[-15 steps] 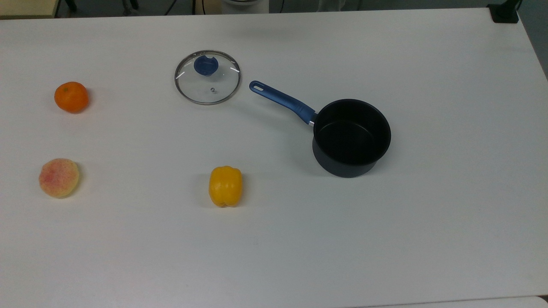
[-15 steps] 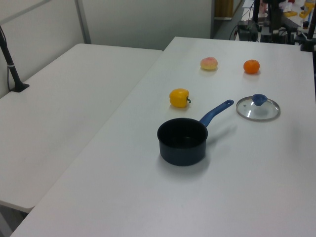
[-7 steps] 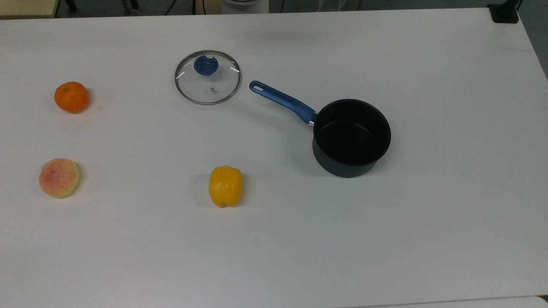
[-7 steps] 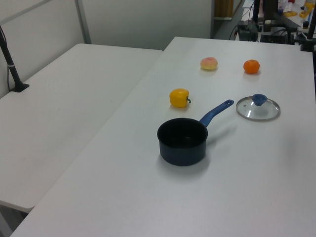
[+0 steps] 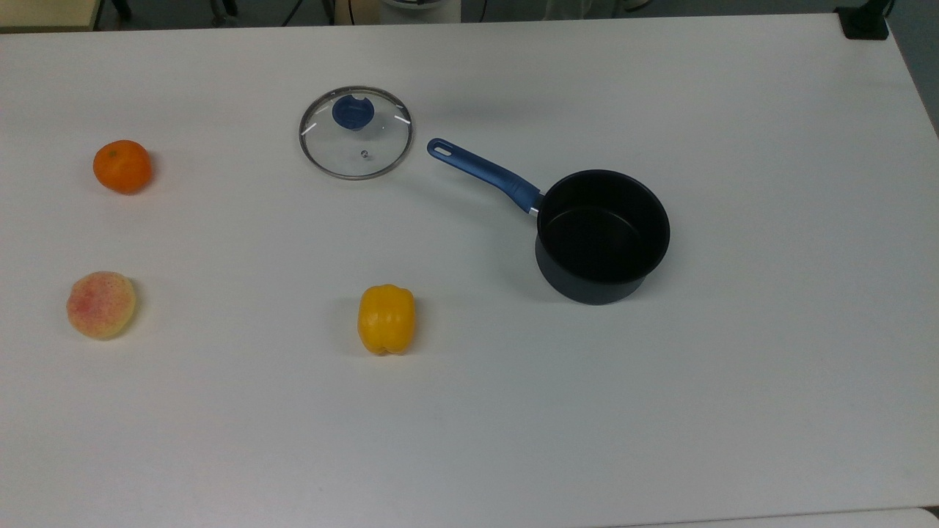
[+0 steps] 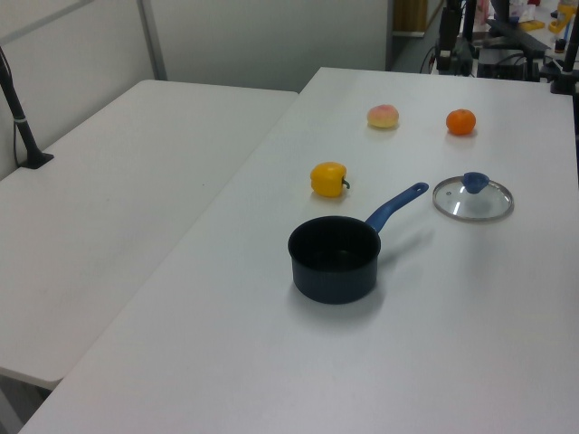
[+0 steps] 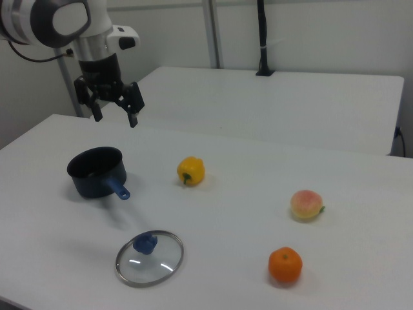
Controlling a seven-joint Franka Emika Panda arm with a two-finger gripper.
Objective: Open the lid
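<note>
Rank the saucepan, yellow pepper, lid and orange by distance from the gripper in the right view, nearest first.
Gripper hangs open at the right view's upper left.
1. Saucepan, just below it.
2. Yellow pepper, centre.
3. Lid, near the bottom edge.
4. Orange, lower right.

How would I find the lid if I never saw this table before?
Start at the dark saucepan on the white table and follow its blue handle outward. Just past the handle's tip, apart from it, the lid lies flat on the table. It is the see-through disc with a metal rim and a blue knob, unlike the round fruit nearby.
</note>
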